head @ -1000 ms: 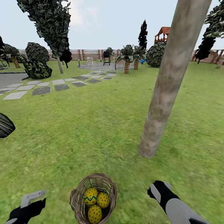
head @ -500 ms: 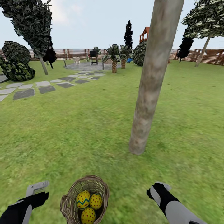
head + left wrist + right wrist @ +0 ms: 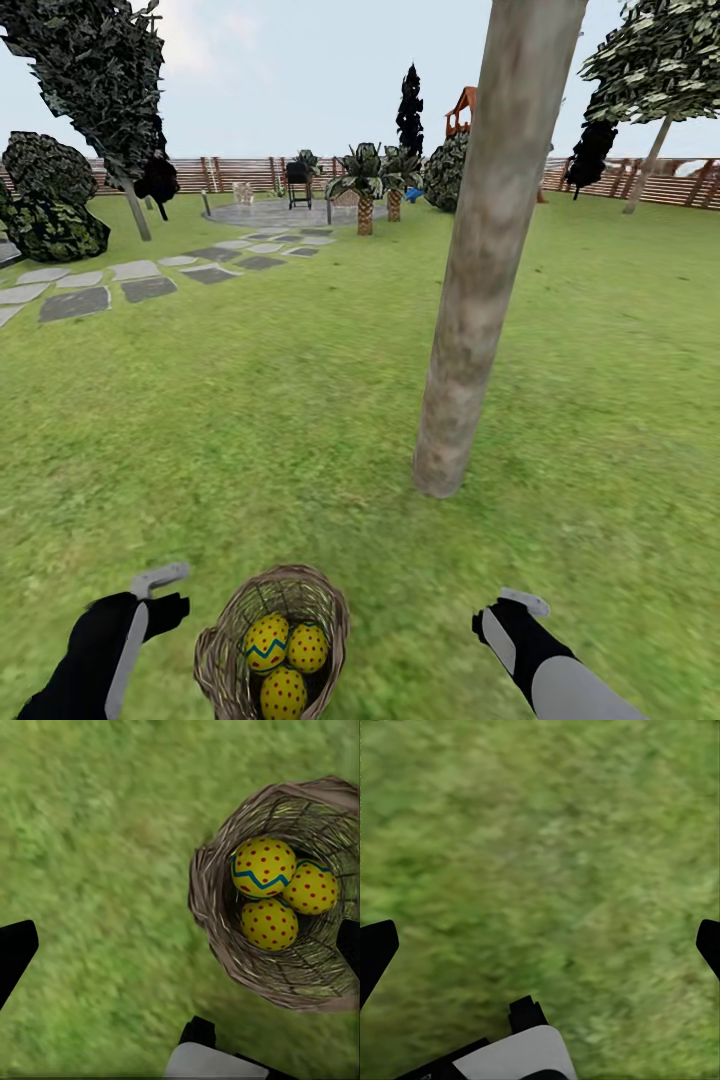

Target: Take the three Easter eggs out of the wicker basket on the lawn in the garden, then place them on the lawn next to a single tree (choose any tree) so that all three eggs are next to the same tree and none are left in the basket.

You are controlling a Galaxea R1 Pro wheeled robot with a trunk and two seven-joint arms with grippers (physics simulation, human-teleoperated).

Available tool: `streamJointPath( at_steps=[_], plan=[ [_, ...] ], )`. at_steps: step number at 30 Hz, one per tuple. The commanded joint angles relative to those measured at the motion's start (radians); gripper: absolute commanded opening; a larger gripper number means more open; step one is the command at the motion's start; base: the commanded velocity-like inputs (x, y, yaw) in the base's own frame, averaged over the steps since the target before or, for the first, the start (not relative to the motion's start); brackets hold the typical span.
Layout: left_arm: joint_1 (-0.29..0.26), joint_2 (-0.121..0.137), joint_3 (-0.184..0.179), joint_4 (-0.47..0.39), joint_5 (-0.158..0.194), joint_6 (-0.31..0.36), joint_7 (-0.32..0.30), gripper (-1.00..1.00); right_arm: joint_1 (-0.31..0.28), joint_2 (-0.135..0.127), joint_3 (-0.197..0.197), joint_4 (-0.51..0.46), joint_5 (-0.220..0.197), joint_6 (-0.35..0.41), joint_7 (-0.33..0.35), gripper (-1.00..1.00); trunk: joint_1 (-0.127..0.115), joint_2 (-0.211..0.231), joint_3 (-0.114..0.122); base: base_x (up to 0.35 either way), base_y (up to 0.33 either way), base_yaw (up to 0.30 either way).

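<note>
The wicker basket [image 3: 225, 655] sits on the lawn [image 3: 300, 420] right in front of me, holding three yellow Easter eggs with red dots. The egg with a blue zigzag [image 3: 266, 640] lies beside a second egg [image 3: 307, 648] and a third egg [image 3: 283, 692]. The tree [image 3: 478, 280] leans up from the grass just beyond the basket, to its right. My left gripper [image 3: 150, 598] hovers open to the left of the basket; in its wrist view the left gripper [image 3: 180, 945] looks down on the basket [image 3: 217, 937] and the zigzag egg [image 3: 262, 866]. My right gripper [image 3: 510, 612] hangs open over bare grass, right of the basket.
A grey stepping-stone path [image 3: 110, 285] runs off at the far left toward a paved circle. Short palms [image 3: 365, 190], dark bushes [image 3: 45, 200], a brown slat fence [image 3: 250, 172] and a red playset [image 3: 462, 105] stand far back. Another tree [image 3: 655, 110] rises at the far right.
The head view has swung right, shifting the tree and basket leftward in the picture. My left arm has reached forward beside the basket. The right gripper has barely moved.
</note>
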Motion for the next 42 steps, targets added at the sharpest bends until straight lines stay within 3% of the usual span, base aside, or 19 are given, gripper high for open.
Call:
streamJointPath(
  at_steps=[1, 11, 17, 23, 29, 34, 42],
  plan=[
    [-0.012, 0.000, 0.000, 0.035, 0.003, -0.012, 0.004, 1.00, 0.000, 0.001, -0.002, -0.002, 0.002, 0.005, -0.003, 1.00, -0.004, 0.006, 0.002, 0.000, 0.000, -0.001],
    [-0.031, -0.003, -0.001, 0.085, 0.002, -0.049, 0.005, 1.00, 0.005, 0.002, 0.002, -0.008, 0.004, 0.000, -0.003, 1.00, -0.042, 0.076, 0.033, 0.000, 0.000, 0.000],
    [-0.067, -0.049, -0.005, 0.052, -0.005, -0.051, 0.004, 1.00, 0.012, 0.000, 0.003, -0.005, 0.005, -0.067, -0.003, 1.00, -0.065, 0.118, 0.052, 0.000, 0.000, 0.000],
    [-0.081, -0.059, -0.031, 0.061, -0.006, -0.068, 0.002, 1.00, 0.017, 0.003, 0.010, -0.006, 0.006, -0.082, -0.004, 1.00, -0.088, 0.160, 0.071, 0.000, 0.000, 0.000],
    [-0.084, -0.059, -0.056, 0.118, -0.008, -0.124, 0.003, 1.00, 0.018, 0.033, 0.050, -0.023, 0.008, -0.105, -0.007, 1.00, -0.111, 0.202, 0.090, 0.000, 0.000, 0.000],
    [-0.084, -0.061, -0.061, 0.169, -0.008, -0.159, 0.003, 1.00, 0.018, 0.048, 0.092, -0.084, 0.007, -0.105, -0.009, 1.00, -0.130, 0.237, 0.105, 0.000, 0.000, 0.000],
    [-0.085, -0.061, -0.064, 0.215, -0.010, -0.213, 0.004, 1.00, 0.018, 0.061, 0.117, -0.249, 0.005, -0.042, -0.009, 1.00, -0.161, 0.293, 0.130, 0.000, 0.000, 0.000]
  ],
)
